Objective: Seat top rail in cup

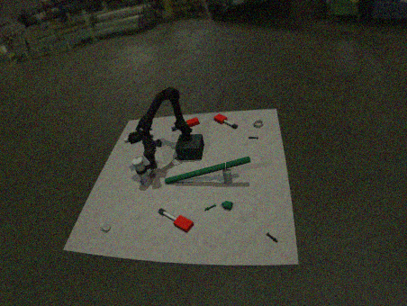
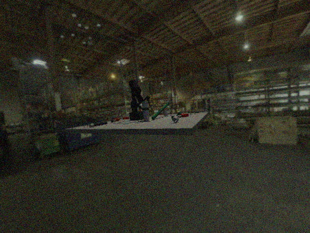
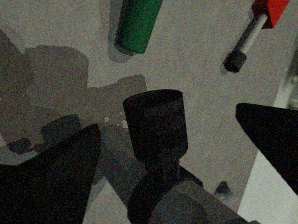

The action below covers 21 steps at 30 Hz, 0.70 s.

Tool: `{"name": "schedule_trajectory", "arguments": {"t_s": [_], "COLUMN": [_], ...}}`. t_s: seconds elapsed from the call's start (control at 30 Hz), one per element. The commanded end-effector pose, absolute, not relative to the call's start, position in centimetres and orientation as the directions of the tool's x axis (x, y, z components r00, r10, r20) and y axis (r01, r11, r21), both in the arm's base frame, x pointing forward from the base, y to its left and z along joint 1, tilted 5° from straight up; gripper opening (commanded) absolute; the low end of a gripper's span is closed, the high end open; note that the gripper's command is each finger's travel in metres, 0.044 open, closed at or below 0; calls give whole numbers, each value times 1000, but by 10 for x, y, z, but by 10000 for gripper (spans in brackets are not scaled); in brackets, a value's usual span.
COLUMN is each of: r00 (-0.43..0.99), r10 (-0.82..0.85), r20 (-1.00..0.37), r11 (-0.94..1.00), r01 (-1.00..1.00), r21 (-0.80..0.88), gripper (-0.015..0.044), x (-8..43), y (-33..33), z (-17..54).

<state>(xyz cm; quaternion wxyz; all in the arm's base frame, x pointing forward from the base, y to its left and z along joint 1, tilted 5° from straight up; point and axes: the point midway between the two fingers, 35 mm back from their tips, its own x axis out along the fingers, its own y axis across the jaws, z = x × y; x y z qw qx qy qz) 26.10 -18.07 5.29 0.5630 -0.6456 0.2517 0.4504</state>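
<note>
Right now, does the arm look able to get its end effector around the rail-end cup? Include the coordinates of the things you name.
Probably yes: the open end effector (image 3: 168, 120) straddles the cup (image 3: 157, 125) in the wrist view, nothing visible between them.

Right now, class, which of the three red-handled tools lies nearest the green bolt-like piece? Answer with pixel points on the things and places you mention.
The one with its red handle (image 1: 184, 223) in the near half of the mat; the others lie beyond the rail (image 1: 207, 171).
</note>
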Motion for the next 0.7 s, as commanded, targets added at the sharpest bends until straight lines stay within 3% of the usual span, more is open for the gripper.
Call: {"name": "schedule_trajectory", "arguments": {"t_s": [0.0,0.67], "r00": [456,457], "r10": [191,192], "r20": [-869,-868], "r11": [-230,-229], "r01": [-840,-839], "r21": [-491,-493], "gripper": [440,440], "x": [262,276], "y": [-178,-170], "z": [43,15]}}
